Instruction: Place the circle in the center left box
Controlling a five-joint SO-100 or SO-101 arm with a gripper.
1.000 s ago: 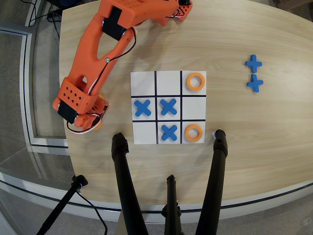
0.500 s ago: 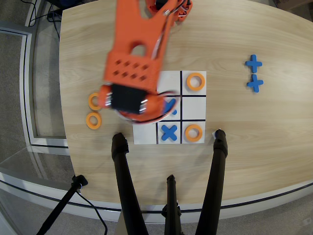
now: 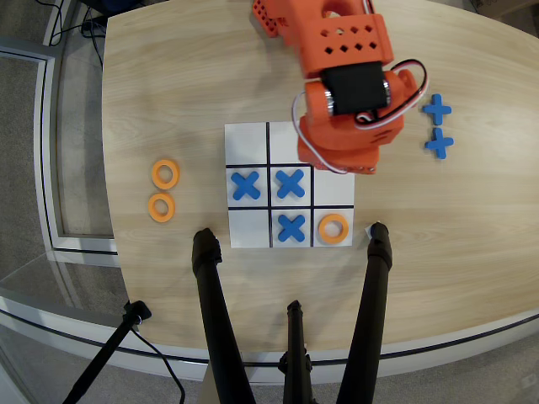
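The orange printed arm (image 3: 341,50) is now seen above the far right corner of the white nine-square board (image 3: 248,143), while half a second ago it was crossing the board's middle, and before that it was lowered near the left edge of the desk (image 3: 472,236). The gripper (image 3: 345,156) is clenched, but seen only from above, under its motor housing, so it cannot be told whether anything is carried in it.

Two flat orange rings (image 3: 166,174) (image 3: 161,207) are left lying near the left edge of the desk, one just beside the other, both well apart from the board. A third orange ring (image 3: 333,228) is seen in the near right square. The far right square is hidden by the arm.

The plain white middle-row end square (image 3: 335,194) is partly covered by the arm, and its visible part is empty. Three blue plastic crosses (image 3: 290,184) are placed on the board.

It is judged that the placing is not yet done. The arm is probably being brought over the target square.
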